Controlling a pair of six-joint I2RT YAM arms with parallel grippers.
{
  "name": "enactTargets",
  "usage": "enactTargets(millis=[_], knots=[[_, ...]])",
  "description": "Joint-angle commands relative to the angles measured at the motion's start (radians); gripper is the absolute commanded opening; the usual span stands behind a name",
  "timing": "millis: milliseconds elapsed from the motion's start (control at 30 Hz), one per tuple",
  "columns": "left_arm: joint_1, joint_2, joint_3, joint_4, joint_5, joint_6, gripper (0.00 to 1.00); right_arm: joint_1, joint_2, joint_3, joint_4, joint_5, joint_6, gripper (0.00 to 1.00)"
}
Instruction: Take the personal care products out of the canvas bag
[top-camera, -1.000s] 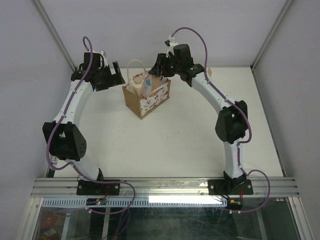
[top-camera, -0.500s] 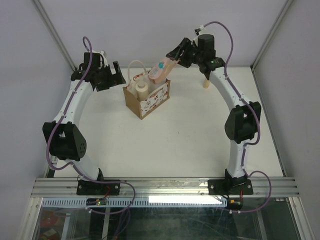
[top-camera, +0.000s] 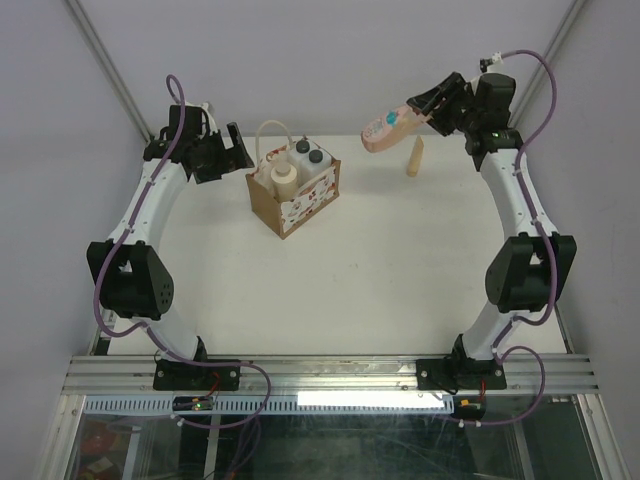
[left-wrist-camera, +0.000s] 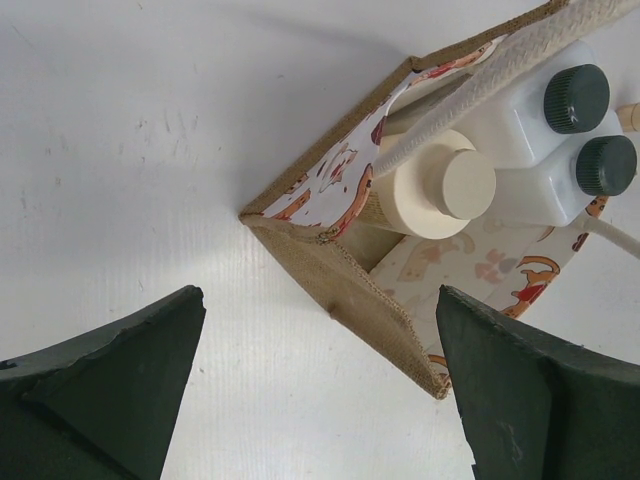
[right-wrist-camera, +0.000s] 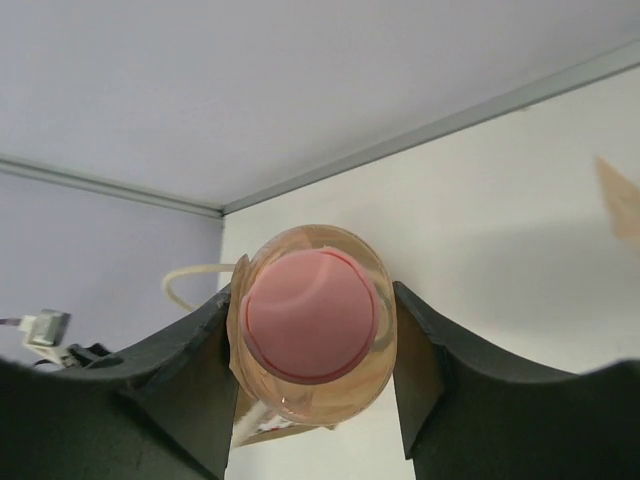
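**Canvas bag unloading: one bottle in the air, three in the bag, one tube on the tabletop**

1. Canvas bag (top-camera: 264, 198): small brown tote, upright on the white tabletop (top-camera: 390, 260), left of centre toward the far side. The side facing right is white with red printed marks. Pale looped handles (top-camera: 268, 134) stand up above the opening. In the left wrist view the bag's brown corner (left-wrist-camera: 385, 315) points toward the camera.

2. Two white bottles with dark round caps (top-camera: 309, 154): inside the bag, side by side at its far end, caps up. Both caps show in the left wrist view (left-wrist-camera: 590, 130).

3. Cream bottle (top-camera: 283, 177): inside the bag, on the near side of the white pair and touching them in the left wrist view (left-wrist-camera: 440, 185).

4. Orange-pink bottle (top-camera: 387, 126): out of the bag, held in the air well to its right, tilted with the pink cap away from the bag. The right wrist view looks straight onto the cap (right-wrist-camera: 311, 317).

5. Tan flat tube (top-camera: 414, 158): on the tabletop, outside the bag, near the far edge, just below the held bottle in the top view.

6. Right end effector (top-camera: 422, 108): fingers pinching the orange-pink bottle from both sides.

7. Left end effector (top-camera: 228, 150): fingers spread wide, holding nothing, near the bag's left corner without touching it.
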Motion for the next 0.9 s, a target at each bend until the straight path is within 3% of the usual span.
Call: enactTargets(millis=[0,333,500,867], knots=[[0.011,-0.007,0.047,0.046,0.029,-0.013,0.99,-0.023,-0.139,-0.068,0.130,0.019,-0.171,0.00],[0.011,-0.013,0.049,0.045,0.022,-0.008,0.99,-0.028,-0.159,-0.318,0.262,0.226,-0.553,0.00],[0.011,-0.014,0.043,0.046,0.025,-0.011,0.99,-0.028,-0.111,-0.362,0.356,0.233,-0.761,0.00],[0.010,-0.009,0.057,0.045,0.025,-0.008,0.99,0.013,-0.023,-0.385,0.495,0.245,-0.795,0.00]])
